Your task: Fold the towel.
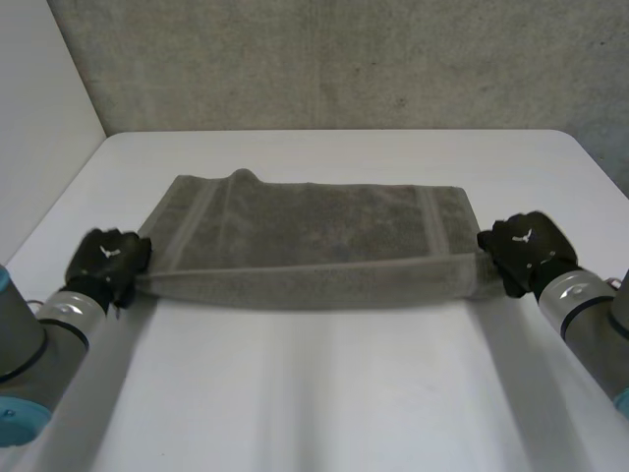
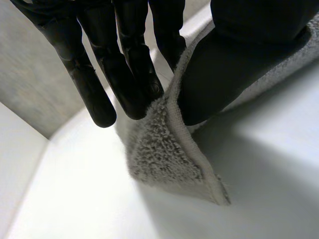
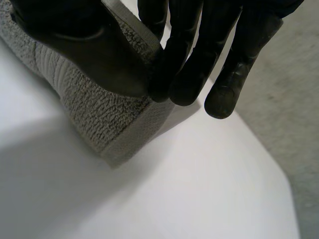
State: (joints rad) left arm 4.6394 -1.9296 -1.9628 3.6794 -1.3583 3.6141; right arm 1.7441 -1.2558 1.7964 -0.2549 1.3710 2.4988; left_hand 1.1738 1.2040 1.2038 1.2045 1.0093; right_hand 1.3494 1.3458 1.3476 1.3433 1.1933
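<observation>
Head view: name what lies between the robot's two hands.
The towel spans the whole stretch in the head view; the left hand and right hand each pinch one near corner.

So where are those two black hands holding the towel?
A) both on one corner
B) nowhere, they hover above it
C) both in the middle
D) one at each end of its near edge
D: the left hand pinches one near corner of the towel and the right hand the other, thumb against fingers.
</observation>
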